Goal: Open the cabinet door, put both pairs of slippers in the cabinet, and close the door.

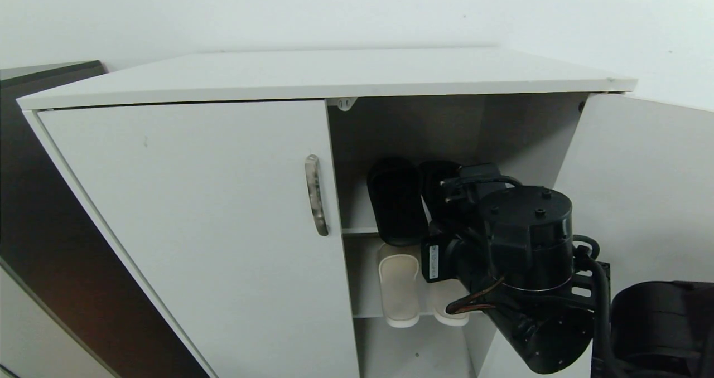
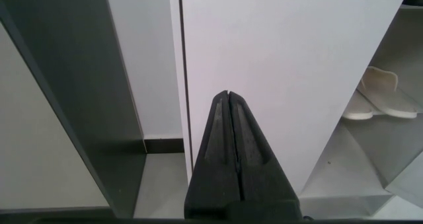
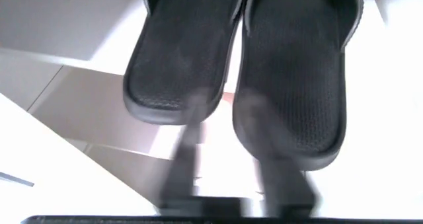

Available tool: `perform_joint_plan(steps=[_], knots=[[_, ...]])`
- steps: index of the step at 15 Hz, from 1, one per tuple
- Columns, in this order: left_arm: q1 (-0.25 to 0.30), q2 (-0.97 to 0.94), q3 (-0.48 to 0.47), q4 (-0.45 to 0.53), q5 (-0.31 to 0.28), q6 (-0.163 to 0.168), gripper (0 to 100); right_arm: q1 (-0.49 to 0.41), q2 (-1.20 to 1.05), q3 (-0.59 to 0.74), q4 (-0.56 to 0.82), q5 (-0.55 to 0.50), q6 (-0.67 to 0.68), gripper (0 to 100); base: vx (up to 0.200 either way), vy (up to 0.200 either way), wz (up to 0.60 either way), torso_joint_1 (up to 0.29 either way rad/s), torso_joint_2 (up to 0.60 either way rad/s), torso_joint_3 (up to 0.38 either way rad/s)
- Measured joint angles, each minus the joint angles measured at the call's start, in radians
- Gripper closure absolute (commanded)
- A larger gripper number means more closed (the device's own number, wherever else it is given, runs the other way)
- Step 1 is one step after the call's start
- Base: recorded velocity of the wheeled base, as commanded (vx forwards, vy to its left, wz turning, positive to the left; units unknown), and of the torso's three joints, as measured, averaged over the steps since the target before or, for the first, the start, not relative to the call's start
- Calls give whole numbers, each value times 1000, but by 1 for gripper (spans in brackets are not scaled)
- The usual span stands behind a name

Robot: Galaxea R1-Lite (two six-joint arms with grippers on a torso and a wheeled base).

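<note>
The black slippers (image 3: 178,59) lie straight ahead of the right tool (image 3: 228,154), their length in line with its reach, over the cabinet (image 1: 334,77) shelf (image 1: 360,231); its grip cannot be told.

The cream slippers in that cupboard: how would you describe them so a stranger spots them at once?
Start at the white cabinet, whose right half stands open beside its closed left door. Inside, on the lower of two shelves, lies the pair of cream rubber slippers. The black slippers sit on the shelf above; the cream pair is the pale one.
</note>
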Motion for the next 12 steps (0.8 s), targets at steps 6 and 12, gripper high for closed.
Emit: perform_joint_plan(steps=[6,12], knots=[[0,0,0,0,0,0,100,1,7,4,-1,1,0,100,-33,0,0,0,1,0],[0,0,0,0,0,-1,100,1,12,11,-8,2,-6,100,-200,0,0,5,0,1]])
